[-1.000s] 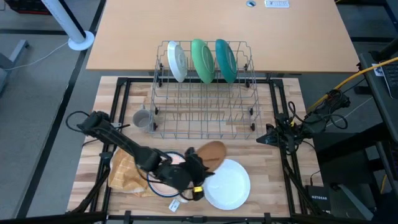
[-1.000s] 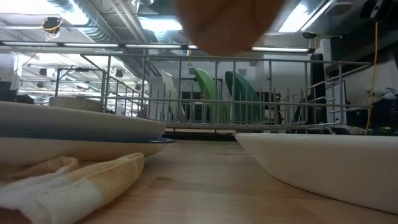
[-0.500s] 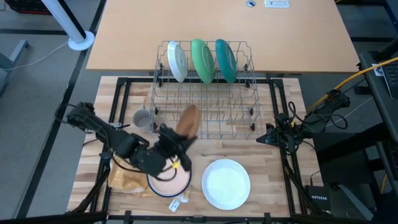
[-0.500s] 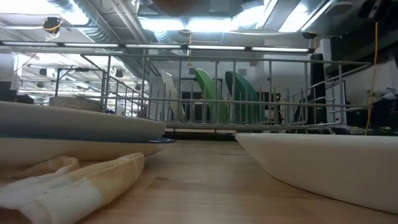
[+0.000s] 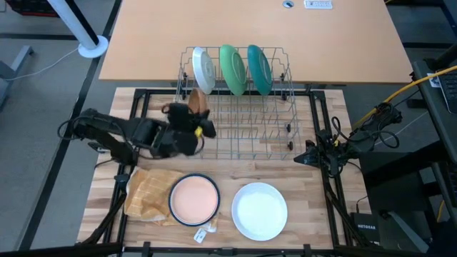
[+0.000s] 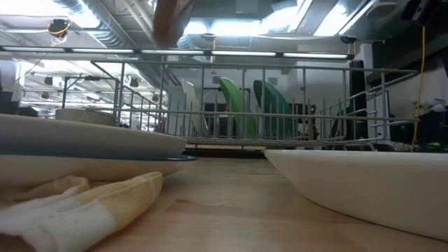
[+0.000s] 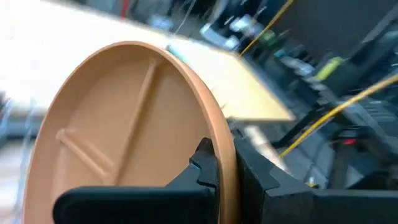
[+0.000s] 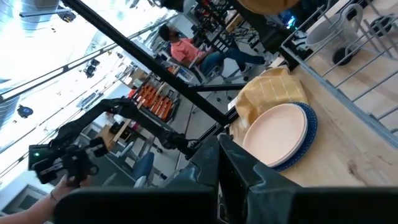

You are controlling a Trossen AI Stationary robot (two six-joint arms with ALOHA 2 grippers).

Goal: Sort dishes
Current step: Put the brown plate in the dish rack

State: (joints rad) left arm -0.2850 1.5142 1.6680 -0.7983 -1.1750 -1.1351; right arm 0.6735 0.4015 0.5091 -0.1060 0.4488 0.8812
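My left gripper (image 5: 194, 120) is shut on a brown plate (image 5: 198, 102), held in the air over the left end of the grey wire rack (image 5: 235, 135). In the low view the brown plate (image 6: 170, 19) shows high at the top. White (image 5: 203, 71), green (image 5: 231, 69) and teal (image 5: 258, 68) plates stand on edge in the rack's far row. A peach plate (image 5: 193, 198) lies on a blue plate (image 5: 178, 218) beside a white plate (image 5: 260, 210) near the table's near edge. My left arm hides the mug in the high view. My right gripper (image 5: 307, 155) waits shut at the right side. My left gripper pinches the brown plate's rim (image 7: 225, 155) between its two fingers (image 7: 204, 163), one on each face. The plate (image 7: 124, 124) stands on edge in the hold and is lifted clear, above the rack.
A yellow-orange checked cloth (image 5: 146, 194) lies under the left side of the blue plate. The rack's near rows (image 5: 250, 139) hold nothing. Black frame rails (image 5: 325, 185) and cables run along the table's sides. A person (image 8: 186, 50) sits far off in the room.
My left gripper has risen from beside the white plate and travelled toward the far edge and left, to above the rack's left end. The brown plate has come with it, lifted clear and tipped from nearly flat onto its edge. The peach plate is uncovered.
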